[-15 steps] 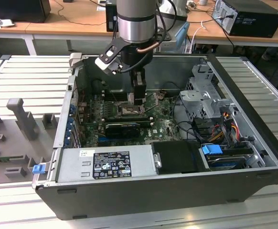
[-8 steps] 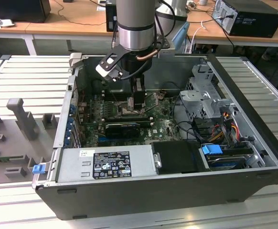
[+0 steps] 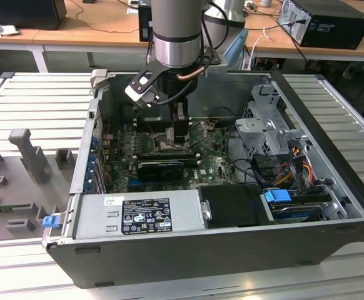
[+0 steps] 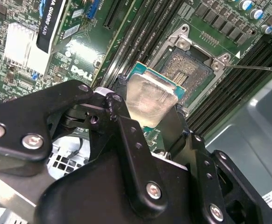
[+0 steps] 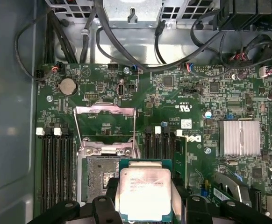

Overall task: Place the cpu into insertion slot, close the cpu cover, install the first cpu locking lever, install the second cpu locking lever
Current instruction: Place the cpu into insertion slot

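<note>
Gripper (image 4: 149, 114) is clamped on the cpu (image 5: 145, 193), grey metal face up. We hold it just over the insertion slot (image 4: 192, 65), between the motherboard's (image 5: 173, 102) RAM slots. The cpu cover (image 5: 105, 110) stands open.

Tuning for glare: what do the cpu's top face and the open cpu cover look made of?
The cpu: the top face looks like bare silvery metal, brightly reflecting light; its rim shows green, probably circuit-board laminate. The cpu cover: seemingly thin sheet metal, pale grey with a dull sheen.
</note>
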You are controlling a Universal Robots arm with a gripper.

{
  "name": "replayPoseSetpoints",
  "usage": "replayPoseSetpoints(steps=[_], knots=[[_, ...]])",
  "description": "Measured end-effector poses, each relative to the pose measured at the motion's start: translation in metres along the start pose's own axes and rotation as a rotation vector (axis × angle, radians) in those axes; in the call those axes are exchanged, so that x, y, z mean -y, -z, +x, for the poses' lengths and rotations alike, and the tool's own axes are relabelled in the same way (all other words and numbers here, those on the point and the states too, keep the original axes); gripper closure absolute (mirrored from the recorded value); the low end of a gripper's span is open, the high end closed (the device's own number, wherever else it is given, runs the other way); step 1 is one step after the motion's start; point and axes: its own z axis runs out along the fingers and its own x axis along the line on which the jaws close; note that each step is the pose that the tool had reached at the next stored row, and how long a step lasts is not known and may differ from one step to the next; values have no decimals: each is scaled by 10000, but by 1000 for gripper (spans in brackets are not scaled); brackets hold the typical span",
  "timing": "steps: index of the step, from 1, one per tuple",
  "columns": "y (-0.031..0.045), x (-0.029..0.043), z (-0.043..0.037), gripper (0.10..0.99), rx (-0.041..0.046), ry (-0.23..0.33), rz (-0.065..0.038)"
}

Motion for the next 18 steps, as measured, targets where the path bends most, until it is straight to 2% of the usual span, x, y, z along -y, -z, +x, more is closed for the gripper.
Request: replayPoseSetpoints(steps=[7,10,11,14,18], knots=[[-29,10,1,557,-1,1,-3],[-64,15,17,557,14,0,-1],[-85,16,49,557,17,1,-2],[-142,21,214,557,22,2,-3],[-229,33,259,557,15,112,-2]])
